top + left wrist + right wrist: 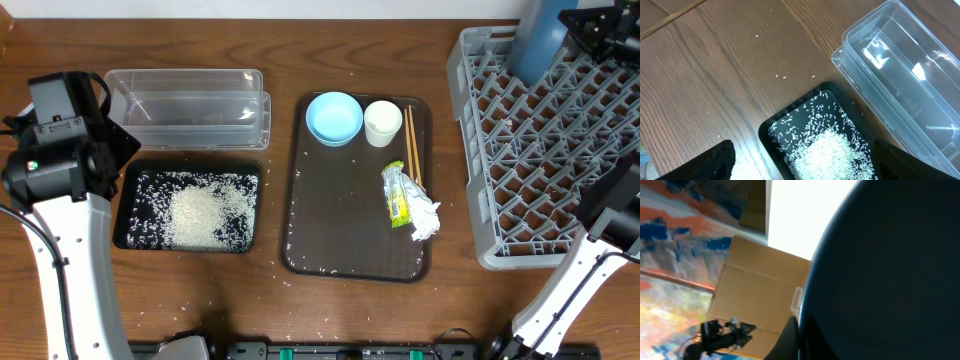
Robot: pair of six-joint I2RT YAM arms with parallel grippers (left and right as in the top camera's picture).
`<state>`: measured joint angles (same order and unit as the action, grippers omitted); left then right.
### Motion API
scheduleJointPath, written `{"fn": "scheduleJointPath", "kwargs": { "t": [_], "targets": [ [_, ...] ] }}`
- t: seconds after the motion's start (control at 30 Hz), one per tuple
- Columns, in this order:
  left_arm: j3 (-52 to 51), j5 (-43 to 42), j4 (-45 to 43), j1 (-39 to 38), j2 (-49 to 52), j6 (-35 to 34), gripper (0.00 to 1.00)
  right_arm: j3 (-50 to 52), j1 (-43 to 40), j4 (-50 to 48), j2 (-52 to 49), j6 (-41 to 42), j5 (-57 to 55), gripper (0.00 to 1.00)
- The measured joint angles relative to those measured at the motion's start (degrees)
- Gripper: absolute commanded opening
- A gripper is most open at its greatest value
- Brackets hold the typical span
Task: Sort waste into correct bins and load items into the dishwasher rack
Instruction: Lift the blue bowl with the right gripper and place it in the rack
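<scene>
Dark-blue dish sits clamped in the right pincer above the rack.

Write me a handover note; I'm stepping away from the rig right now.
Left claw: open, empty, above the black tray.
Right claw: shut on the dark-blue dish, upright at the rack's far side.
Done: most rice sits in the black tray; the clear tub looks empty.
Left: seat the dish; rack the light-blue bowl, cream cup and chopsticks; bin the wrapper and napkin, all on the brown tray. Stray grains remain.
</scene>
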<state>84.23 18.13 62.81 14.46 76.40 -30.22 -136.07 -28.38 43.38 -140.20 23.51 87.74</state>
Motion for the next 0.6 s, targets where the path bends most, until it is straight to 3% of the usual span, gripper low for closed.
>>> {"fn": "scheduleJointPath", "kwargs": {
  "t": [0.2, 0.33, 0.47, 0.6],
  "targets": [
    [0.0, 0.0, 0.0, 0.0, 0.0, 0.0, 0.88, -0.1, -3.3, 7.3, 0.0, -0.4, 0.2, 0.03],
    [0.0, 0.0, 0.0, 0.0, 0.0, 0.0, 0.88, -0.2, -6.6, 20.0, 1.7, -3.1, -6.6, 0.32],
    [0.0, 0.0, 0.0, 0.0, 0.0, 0.0, 0.88, -0.2, -8.7, 28.0, 4.4, -6.7, -20.8, 0.41],
    [0.0, 0.0, 0.0, 0.0, 0.0, 0.0, 0.88, 0.0, -9.9, 31.0, 8.9, -8.4, -31.3, 0.56]
  ]
}}
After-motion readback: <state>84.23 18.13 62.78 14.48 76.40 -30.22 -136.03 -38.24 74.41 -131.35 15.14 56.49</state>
